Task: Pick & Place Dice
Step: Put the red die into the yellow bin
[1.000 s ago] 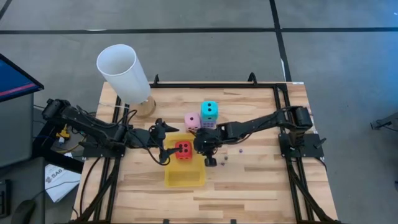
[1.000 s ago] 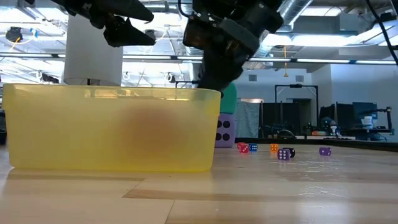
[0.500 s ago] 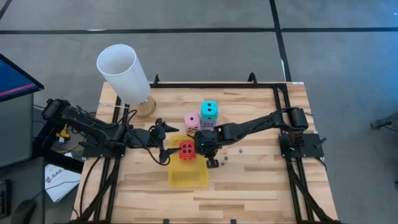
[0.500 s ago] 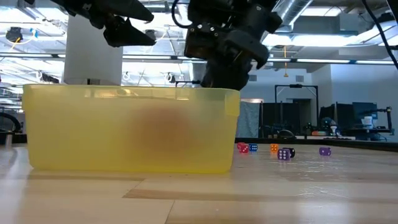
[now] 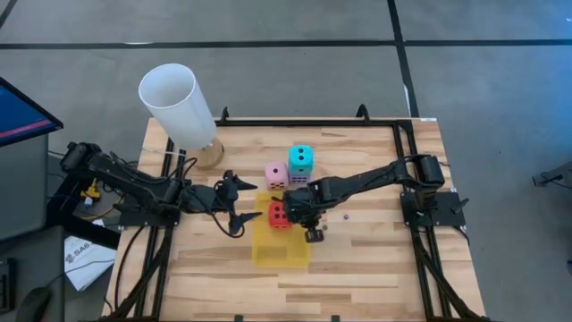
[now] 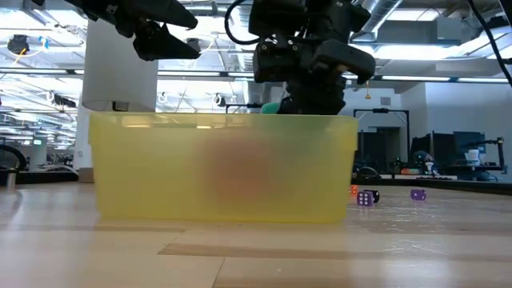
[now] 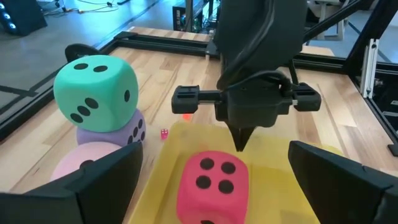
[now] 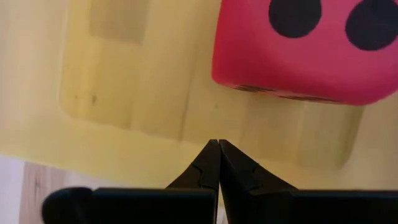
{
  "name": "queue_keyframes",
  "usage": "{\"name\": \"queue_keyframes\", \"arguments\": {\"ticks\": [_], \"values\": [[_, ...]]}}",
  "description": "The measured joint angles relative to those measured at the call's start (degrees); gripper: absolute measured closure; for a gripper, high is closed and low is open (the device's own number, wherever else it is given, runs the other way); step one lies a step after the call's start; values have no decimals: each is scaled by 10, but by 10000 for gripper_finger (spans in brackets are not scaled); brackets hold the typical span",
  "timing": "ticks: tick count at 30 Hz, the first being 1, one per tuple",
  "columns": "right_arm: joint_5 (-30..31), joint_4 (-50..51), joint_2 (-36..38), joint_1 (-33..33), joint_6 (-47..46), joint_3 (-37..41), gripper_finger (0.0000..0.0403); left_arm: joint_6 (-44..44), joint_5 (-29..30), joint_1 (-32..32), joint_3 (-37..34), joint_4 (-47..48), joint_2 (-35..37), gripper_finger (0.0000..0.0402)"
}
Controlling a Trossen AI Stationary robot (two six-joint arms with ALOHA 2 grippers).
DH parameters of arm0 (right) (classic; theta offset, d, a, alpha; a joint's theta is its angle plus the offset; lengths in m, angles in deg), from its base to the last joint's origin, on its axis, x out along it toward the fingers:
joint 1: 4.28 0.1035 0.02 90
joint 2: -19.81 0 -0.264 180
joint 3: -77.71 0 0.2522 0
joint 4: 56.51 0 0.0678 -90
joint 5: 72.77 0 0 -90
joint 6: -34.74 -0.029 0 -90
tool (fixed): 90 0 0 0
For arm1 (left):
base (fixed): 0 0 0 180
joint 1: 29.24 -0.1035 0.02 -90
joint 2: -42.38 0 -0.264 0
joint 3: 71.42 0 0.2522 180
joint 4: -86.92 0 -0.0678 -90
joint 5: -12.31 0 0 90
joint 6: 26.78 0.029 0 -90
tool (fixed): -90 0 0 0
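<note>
- A wooden table carries a yellow tray.
- The red die sits inside the tray.
- The right gripper, fingers pressed together, points down inside the tray beside the die.
- The left gripper hangs spread wide just beside the tray.
- The cyan die is stacked on the purple die, with the pink die alongside.

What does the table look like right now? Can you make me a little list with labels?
Tray: yellow tray, near the middle of the table
Red die: red die sits inside the tray
Stack: cyan die rests on top of the purple die
Pink die: pink die stands on the table beside that stack
Right gripper: right gripper fingers shut, holding nothing, tips down inside the tray next to the red die
Left gripper: left gripper fingers open, empty, beside the tray
Tube: white tube at the table's far left corner
</note>
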Motion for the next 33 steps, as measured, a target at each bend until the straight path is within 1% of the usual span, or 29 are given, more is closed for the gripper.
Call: {"name": "queue_keyframes", "arguments": {"ticks": [7,12,15,21,24,29,33], "values": [[0,-52,0,0,3,0,403,0,0,0,0,0,0,9],[0,-61,0,0,5,0,403,0,0,0,0,0,0,9],[3,-103,0,0,8,0,403,0,0,0,0,0,0,9],[64,-161,0,0,35,0,403,0,0,0,0,0,0,9],[62,-156,0,-5,35,0,403,0,0,0,0,0,0,9],[60,-112,0,-12,32,1,403,0,0,0,0,0,0,9],[62,-132,0,-19,34,4,403,0,0,0,0,0,0,9]]}}
